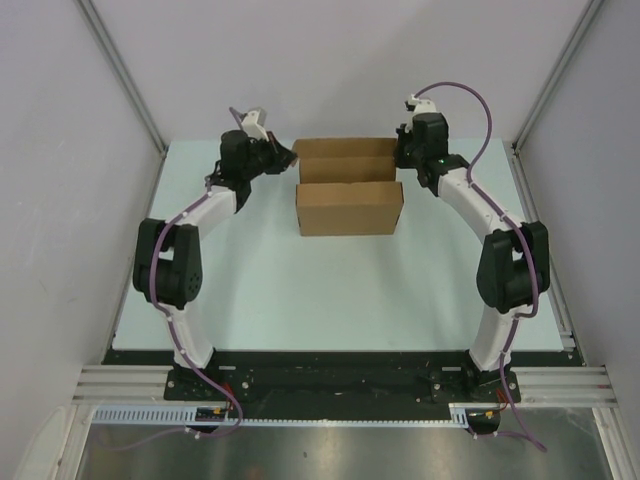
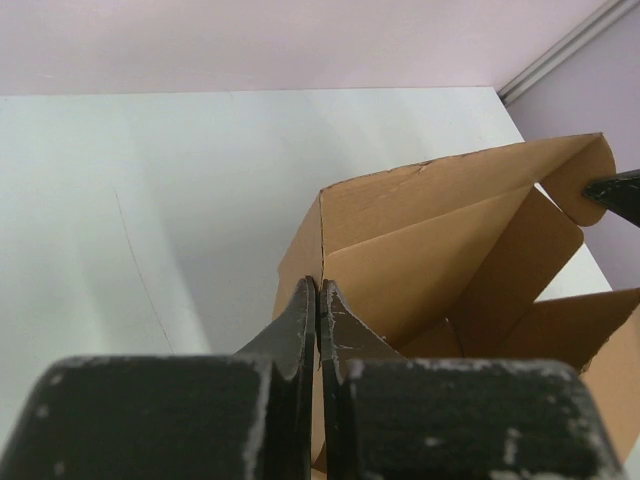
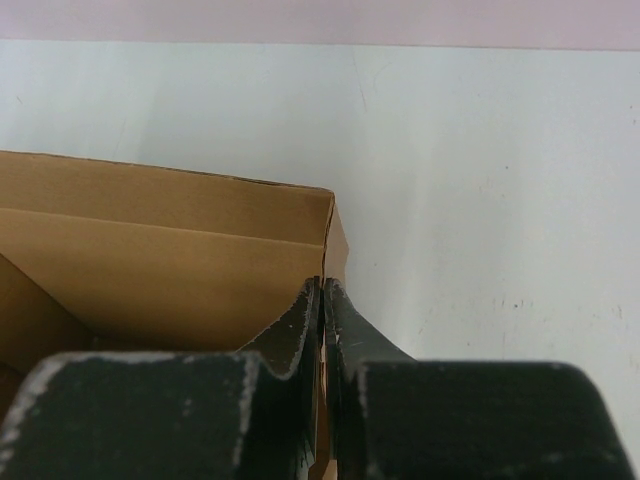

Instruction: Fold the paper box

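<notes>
I was working over a pale, matte tabletop [image 1: 300, 300] closed in by plain light walls [image 1: 330, 60], with bare aluminium rails [image 1: 122, 75] running up the corners. A dark base plate [image 1: 340, 372] at the near edge carried both arms. In the left wrist view a thin scratch line crossed the table surface.

The paper box [image 1: 348, 195] sat toward the far middle of the table, plain brown cardboard, partly raised. Its front wall stood upright facing the arms, the top was open, and further panels lay behind it toward the far edge.

The box lay directly between the two end effectors. The left gripper [image 2: 319, 290] was at its far left corner, jaws pressed together with the cardboard's vertical crease edge running down between the fingers. The right gripper [image 3: 322, 288] was at the far right corner, likewise closed, with a sliver of brown wall pinched between its fingers. Both arms reached in from the sides, elbows out.
</notes>
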`<act>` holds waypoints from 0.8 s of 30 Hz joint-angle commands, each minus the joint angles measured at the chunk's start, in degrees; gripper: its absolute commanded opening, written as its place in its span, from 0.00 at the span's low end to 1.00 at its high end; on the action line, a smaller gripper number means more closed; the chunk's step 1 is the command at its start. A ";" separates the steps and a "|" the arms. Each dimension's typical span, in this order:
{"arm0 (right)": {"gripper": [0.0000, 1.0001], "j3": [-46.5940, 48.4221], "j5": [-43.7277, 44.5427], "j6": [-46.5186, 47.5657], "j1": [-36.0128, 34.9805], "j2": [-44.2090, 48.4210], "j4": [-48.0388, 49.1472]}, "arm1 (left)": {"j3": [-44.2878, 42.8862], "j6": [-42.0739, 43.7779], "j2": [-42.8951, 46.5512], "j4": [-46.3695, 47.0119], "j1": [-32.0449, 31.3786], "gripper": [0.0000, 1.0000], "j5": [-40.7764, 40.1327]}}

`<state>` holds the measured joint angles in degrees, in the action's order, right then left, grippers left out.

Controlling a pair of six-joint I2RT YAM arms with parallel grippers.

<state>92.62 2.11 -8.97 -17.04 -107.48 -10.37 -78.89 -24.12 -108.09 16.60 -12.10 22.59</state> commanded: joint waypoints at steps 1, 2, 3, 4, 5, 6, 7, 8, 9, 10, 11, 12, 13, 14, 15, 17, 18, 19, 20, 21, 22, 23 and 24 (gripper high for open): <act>0.00 -1.74 -5.19 -2.54 -4.67 3.33 -1.49 | 2.34 -2.25 4.20 0.71 -5.13 0.00 5.27; 0.00 -2.17 -5.19 -2.63 -4.76 3.51 -1.58 | 3.21 -2.07 4.55 0.45 -5.30 0.00 5.27; 0.00 -2.96 -5.01 -2.72 -4.93 3.77 -1.49 | 3.74 -2.07 4.82 0.62 -5.39 0.00 5.10; 0.00 -3.58 -4.75 -2.80 -4.94 3.94 -1.41 | 4.36 -2.16 5.69 0.71 -5.74 0.00 5.10; 0.00 -4.11 -4.75 -2.98 -5.20 4.29 -1.41 | 5.58 -2.07 6.05 0.98 -5.83 0.00 5.01; 0.00 -5.33 -4.66 -3.07 -5.20 4.47 -1.32 | 6.29 -2.16 6.49 1.15 -5.92 0.00 4.75; 0.00 -5.87 -4.22 -3.16 -5.55 5.08 -1.14 | 6.99 -2.16 7.36 1.15 -6.01 0.00 4.57; 0.00 -6.48 -4.04 -3.24 -5.64 5.35 -1.23 | 8.13 -2.25 7.72 1.41 -6.01 0.00 4.57; 0.00 -7.09 -3.87 -3.24 -5.73 5.70 -1.23 | 8.75 -2.25 8.24 1.42 -6.09 0.00 4.31; 0.00 -8.15 -3.52 -3.33 -5.90 6.31 -1.23 | 9.36 -2.25 9.21 1.59 -6.18 0.00 4.13; 0.00 -8.76 -3.25 -3.33 -6.16 6.58 -1.23 | 10.50 -2.25 9.65 1.59 -6.27 0.00 4.04; 0.00 -9.12 -3.16 -3.33 -6.25 6.93 -1.23 | 11.21 -2.34 10.18 1.77 -6.36 0.00 3.87; 0.00 -9.56 -2.90 -3.51 -6.34 7.11 -1.14 | 11.74 -2.25 11.14 1.94 -6.45 0.00 3.69; 0.00 -10.08 -2.90 -3.60 -6.43 7.46 -1.14 | 12.53 -2.16 11.50 2.12 -6.53 0.00 3.34; 0.00 -10.18 -2.81 -3.60 -6.43 7.64 -1.14 | 12.88 -1.99 11.85 2.12 -6.62 0.00 3.08; 0.00 -10.26 -2.72 -3.51 -6.52 7.90 -0.97 | 12.89 -1.98 12.12 2.12 -6.62 0.00 2.72; 0.00 -10.18 -2.81 -3.42 -6.52 7.99 -0.88 | 12.63 -1.98 12.12 2.12 -6.71 0.00 2.81; 0.00 -10.26 -2.81 -3.42 -6.43 8.08 -0.79 | 12.45 -2.07 12.12 2.03 -6.71 0.00 2.81; 0.00 -10.18 -2.81 -3.51 -6.52 8.43 -0.62 | 12.01 -2.07 12.03 1.95 -6.71 0.00 2.72; 0.00 -10.26 -2.55 -3.60 -6.52 8.60 -0.53 | 11.83 -2.07 12.12 1.86 -6.71 0.00 2.72; 0.00 -10.27 -2.37 -3.60 -6.52 8.87 -0.53 | 11.57 -1.90 12.12 1.68 -6.71 0.00 2.72; 0.01 -10.27 -2.20 -3.60 -6.43 9.13 -0.61 | 11.22 -1.81 12.12 1.59 -6.71 0.00 2.72; 0.04 -10.18 -2.11 -3.68 -6.26 9.65 -0.70 | 11.04 -1.63 12.12 1.51 -6.71 0.00 2.72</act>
<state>83.42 7.14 -10.28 -19.99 -100.40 -9.10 -66.65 -24.05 -98.24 18.22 -14.87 18.11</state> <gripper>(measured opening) 0.037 0.010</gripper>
